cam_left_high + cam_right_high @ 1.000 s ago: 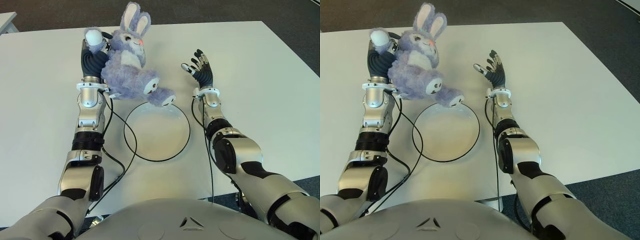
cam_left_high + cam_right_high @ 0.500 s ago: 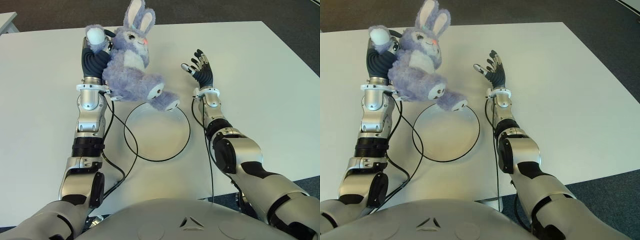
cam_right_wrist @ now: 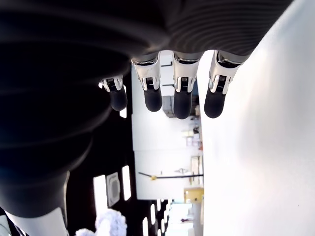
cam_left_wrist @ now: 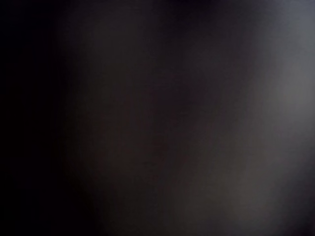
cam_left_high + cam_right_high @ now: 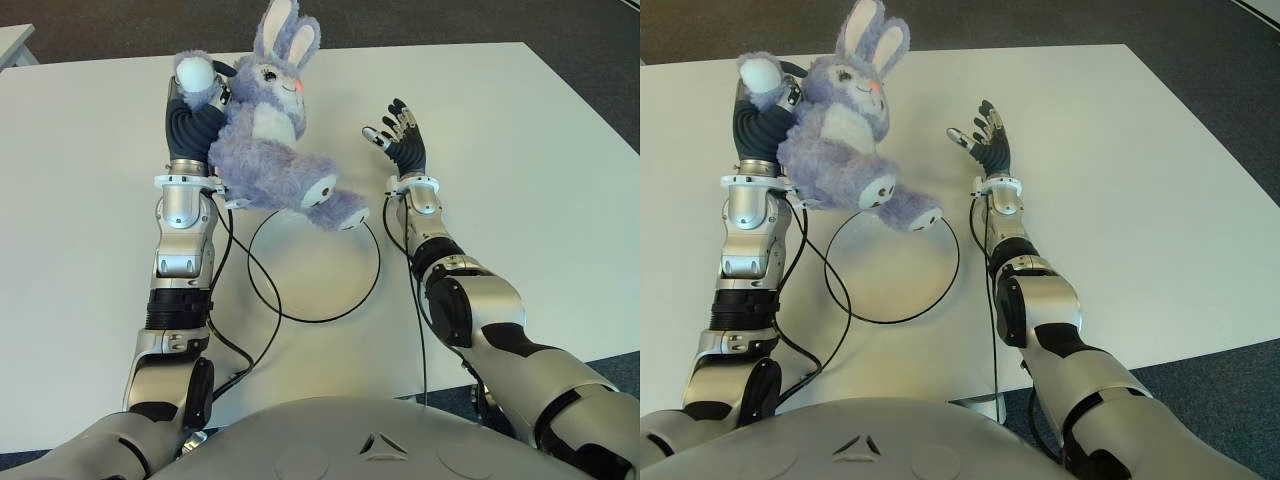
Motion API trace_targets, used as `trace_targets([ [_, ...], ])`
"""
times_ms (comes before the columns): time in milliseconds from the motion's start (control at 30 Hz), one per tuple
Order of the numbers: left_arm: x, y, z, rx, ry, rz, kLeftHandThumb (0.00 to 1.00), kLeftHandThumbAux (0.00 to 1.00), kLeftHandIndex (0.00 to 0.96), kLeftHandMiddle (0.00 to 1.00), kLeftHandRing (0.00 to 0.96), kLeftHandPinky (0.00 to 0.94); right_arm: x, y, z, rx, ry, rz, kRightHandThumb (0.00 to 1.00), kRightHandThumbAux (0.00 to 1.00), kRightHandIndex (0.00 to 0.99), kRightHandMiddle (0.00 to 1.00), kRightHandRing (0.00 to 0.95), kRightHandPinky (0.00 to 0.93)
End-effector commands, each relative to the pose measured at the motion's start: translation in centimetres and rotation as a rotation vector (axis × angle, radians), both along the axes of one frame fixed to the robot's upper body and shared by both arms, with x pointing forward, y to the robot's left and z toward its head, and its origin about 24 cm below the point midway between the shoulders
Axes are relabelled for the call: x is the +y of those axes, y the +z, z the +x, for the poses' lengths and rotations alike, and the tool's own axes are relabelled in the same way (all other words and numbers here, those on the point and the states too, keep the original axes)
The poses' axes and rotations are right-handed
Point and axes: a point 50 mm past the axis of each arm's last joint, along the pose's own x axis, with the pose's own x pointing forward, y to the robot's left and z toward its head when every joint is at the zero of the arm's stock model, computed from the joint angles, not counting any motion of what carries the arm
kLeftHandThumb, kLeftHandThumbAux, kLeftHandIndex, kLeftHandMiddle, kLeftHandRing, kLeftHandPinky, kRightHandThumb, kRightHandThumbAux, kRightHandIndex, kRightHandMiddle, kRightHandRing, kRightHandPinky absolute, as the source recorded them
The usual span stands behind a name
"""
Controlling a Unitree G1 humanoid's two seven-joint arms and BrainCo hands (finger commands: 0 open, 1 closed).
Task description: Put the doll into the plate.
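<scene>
Doll first: a fluffy lavender plush rabbit (image 5: 268, 150) with upright ears, a white belly and white foot pads hangs in the air, clasped against my left hand (image 5: 192, 112). From the head camera I see that hand raised off the white worktop (image 5: 520, 170), its dark fingers (image 5: 222, 72) wrapped round one of the rabbit's arms. The rabbit leans toward my right, and its lower foot hangs over the far rim of the plate (image 5: 314, 262), a white round dish edged by a thin dark ring, lying flat on the worktop near my torso. I cannot tell whether the foot touches the rim. My left wrist camera shows only darkness. My right hand (image 5: 402, 140) shows to the right of the plate and the rabbit, palm facing them, fingers (image 3: 181, 93) straight, spread and holding nothing. Black cables (image 5: 232, 262) trail from my left forearm across the worktop beside the plate.
</scene>
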Motion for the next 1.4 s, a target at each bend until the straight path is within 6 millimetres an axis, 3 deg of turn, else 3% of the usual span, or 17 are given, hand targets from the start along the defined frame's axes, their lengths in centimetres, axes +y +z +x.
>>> trace_targets([
  [33,-0.4,-0.4,-0.5,0.011,0.004,0.014,0.719,0.704,0.439,0.807,0.812,0.817,0.0,-3.0,-1.3,0.119,-0.01,0.012,0.054,0.749,0.041,0.076,0.087,0.12],
  [1400,-2.4,-1.8,-2.2,0.028,-0.139,0.086,0.717,0.704,0.44,0.819,0.827,0.836,0.0,-2.9,-1.3,0.115,-0.011,0.019,0.065,0.74,0.044,0.081,0.093,0.121],
])
